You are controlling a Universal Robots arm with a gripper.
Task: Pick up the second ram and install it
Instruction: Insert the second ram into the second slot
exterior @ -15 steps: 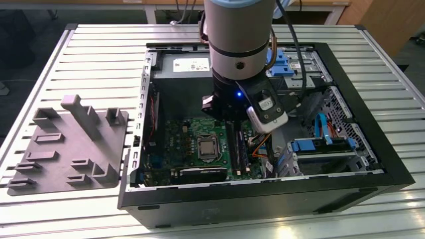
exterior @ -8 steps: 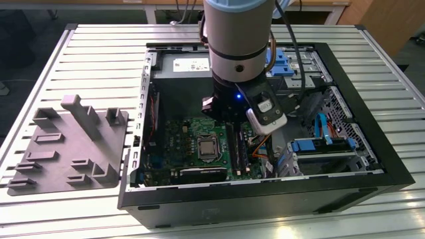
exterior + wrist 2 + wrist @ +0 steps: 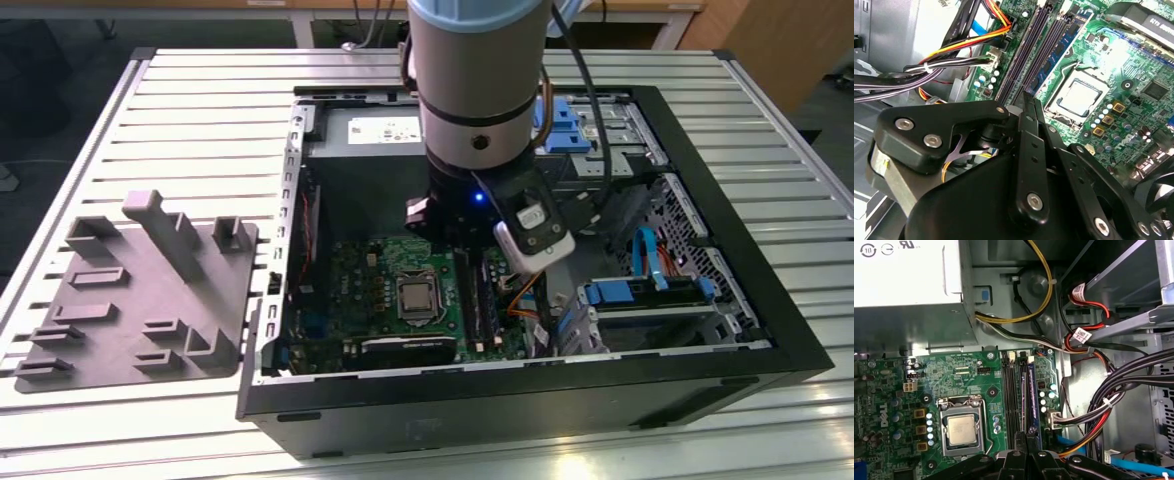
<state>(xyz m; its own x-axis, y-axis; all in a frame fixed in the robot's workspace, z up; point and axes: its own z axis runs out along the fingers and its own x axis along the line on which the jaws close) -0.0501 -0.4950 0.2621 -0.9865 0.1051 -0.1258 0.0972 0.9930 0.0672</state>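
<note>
The second ram (image 3: 1026, 395) stands on edge among the long black memory sockets (image 3: 1010, 395) on the green motherboard, just beside the processor (image 3: 961, 430). My gripper (image 3: 1026, 436) is over one end of that stick, its two thin fingers pressed together with the stick's edge running in between them. In the second wrist view the gripper (image 3: 1028, 97) has both fingers side by side at the end of the sockets (image 3: 1026, 55). In the exterior view the gripper (image 3: 461, 240) hangs low inside the open computer case, over the board.
The gray fixture (image 3: 134, 290) lies on the slatted table at the exterior view's left, outside the case (image 3: 747, 330). Bundled cables (image 3: 1124, 390) and a power supply (image 3: 904, 290) crowd the sockets' surroundings. Blue drive brackets (image 3: 641, 290) sit at the exterior view's right.
</note>
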